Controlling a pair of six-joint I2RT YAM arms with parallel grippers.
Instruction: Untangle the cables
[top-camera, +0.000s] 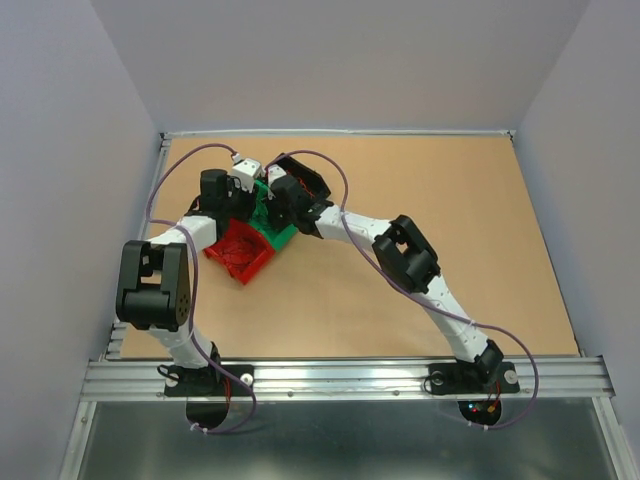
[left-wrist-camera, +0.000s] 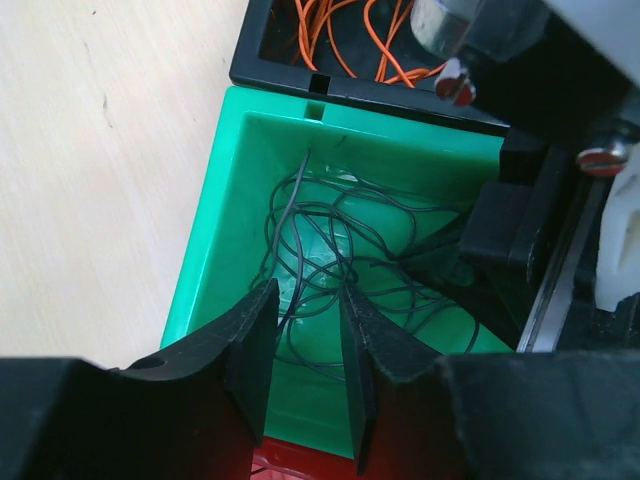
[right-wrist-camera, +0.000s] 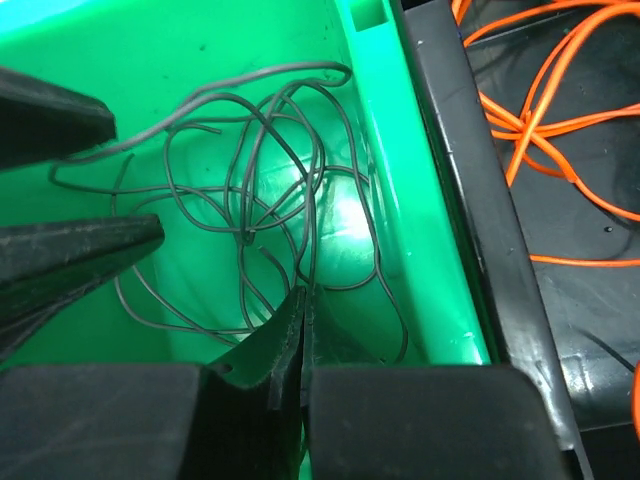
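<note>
Cables (right-wrist-camera: 248, 236) pinched, right gripper (right-wrist-camera: 303, 298) (jaws together).

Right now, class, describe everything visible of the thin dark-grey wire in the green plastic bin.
The thin dark-grey wire is hair-fine, curled into loose overlapping loops. It lies on the floor of the green plastic bin, one end rising free. The right fingers look shut on a loop; the left fingers stand open either side of another strand.
</note>
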